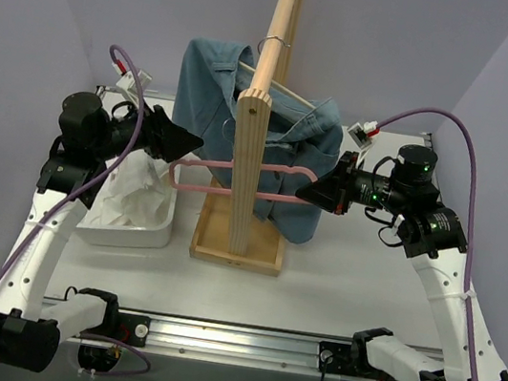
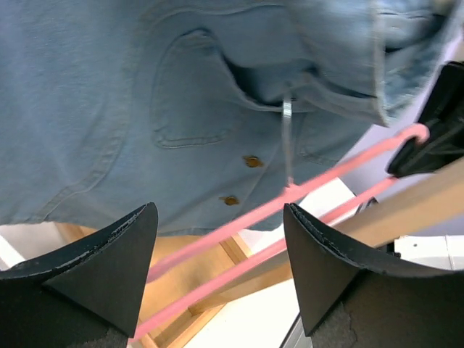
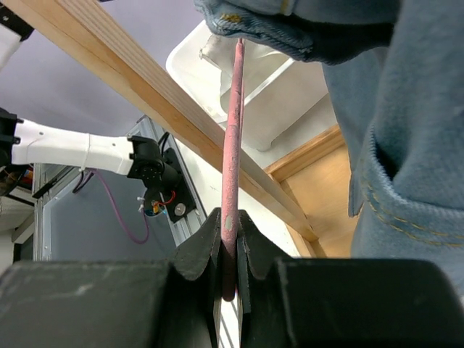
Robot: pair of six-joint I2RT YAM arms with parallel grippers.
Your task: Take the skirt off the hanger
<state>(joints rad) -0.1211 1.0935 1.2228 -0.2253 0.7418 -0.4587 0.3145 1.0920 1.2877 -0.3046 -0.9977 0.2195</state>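
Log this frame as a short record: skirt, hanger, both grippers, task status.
skirt: crumpled in the white bin, off the hanger
hanger: bare, roughly level
left gripper: open, at the hanger's left end
right gripper: shut on the hanger's right end
denim garment: hanging on the wooden rack
status: removal looks done

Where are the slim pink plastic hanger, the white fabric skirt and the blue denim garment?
Slim pink plastic hanger (image 3: 233, 145): right wrist view, middle of its bar.
White fabric skirt (image 1: 133, 193): top external view, its crumpled middle.
Blue denim garment (image 1: 208, 87): top external view, its left panel.
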